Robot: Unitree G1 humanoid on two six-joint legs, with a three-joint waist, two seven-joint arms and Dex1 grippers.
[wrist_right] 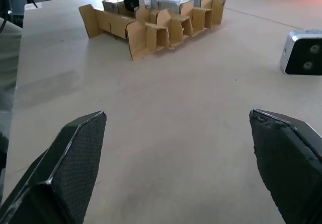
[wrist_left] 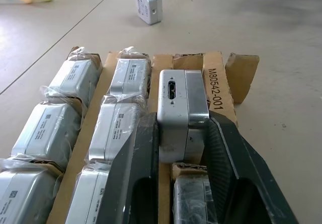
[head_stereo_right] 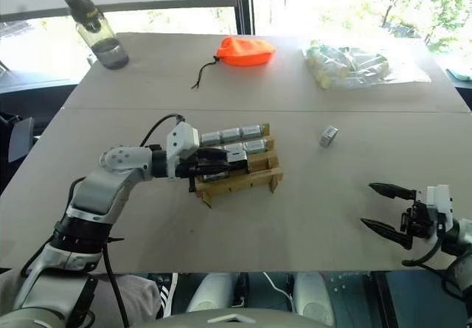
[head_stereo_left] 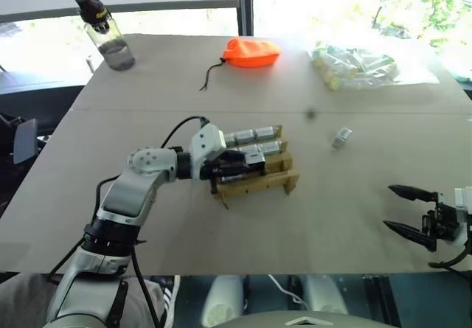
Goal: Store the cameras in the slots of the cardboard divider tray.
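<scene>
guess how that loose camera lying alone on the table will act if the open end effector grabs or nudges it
The loose camera looks boxy with flat faces, so it should slide, not roll. Its smooth metal-looking shell may slip between the right end effector fingers. It appears rigid and small, probably light, so a nudge could skid it across the table.

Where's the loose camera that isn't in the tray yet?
The loose camera lies alone on the table, right of the tray and ahead of the open right hand, nearer than the clear bag.

Matt cardboard tray (wrist_left: 217,78), brushed-metal camera (wrist_left: 182,108)
</scene>
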